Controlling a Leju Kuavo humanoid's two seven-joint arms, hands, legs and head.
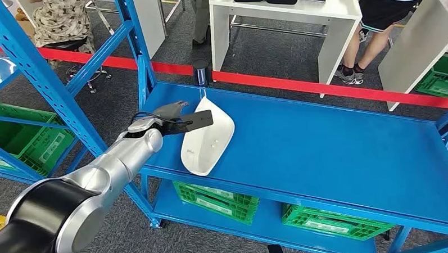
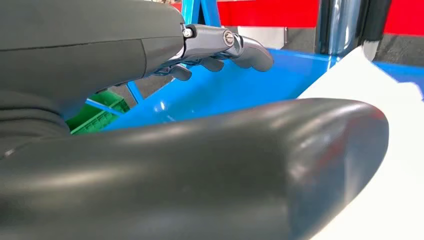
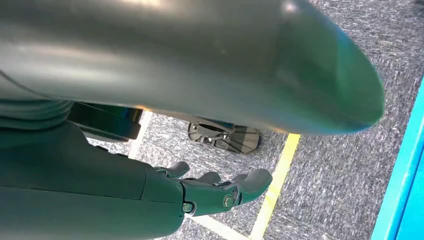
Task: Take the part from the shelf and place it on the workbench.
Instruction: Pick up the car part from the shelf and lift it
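The white curved part [image 1: 208, 141] lies on the blue workbench [image 1: 333, 147] near its left front corner. My left hand [image 1: 171, 116] reaches in from the left at the part's upper edge, and its dark thumb lies over the top of the part. In the left wrist view the thumb [image 2: 225, 165] and the stretched fingers [image 2: 235, 47] stand apart, with bare blue surface between them and the white part [image 2: 370, 100] beyond the thumb. My right hand [image 3: 100, 175] hangs over the grey floor with loosely bent fingers [image 3: 225, 192] and holds nothing.
A blue shelf frame [image 1: 38, 75] stands at the left with a green crate [image 1: 24, 139] in it. More green crates [image 1: 216, 199] sit on the bench's lower shelf. A red barrier tape [image 1: 324, 88], white tables [image 1: 282, 19] and people lie beyond the bench.
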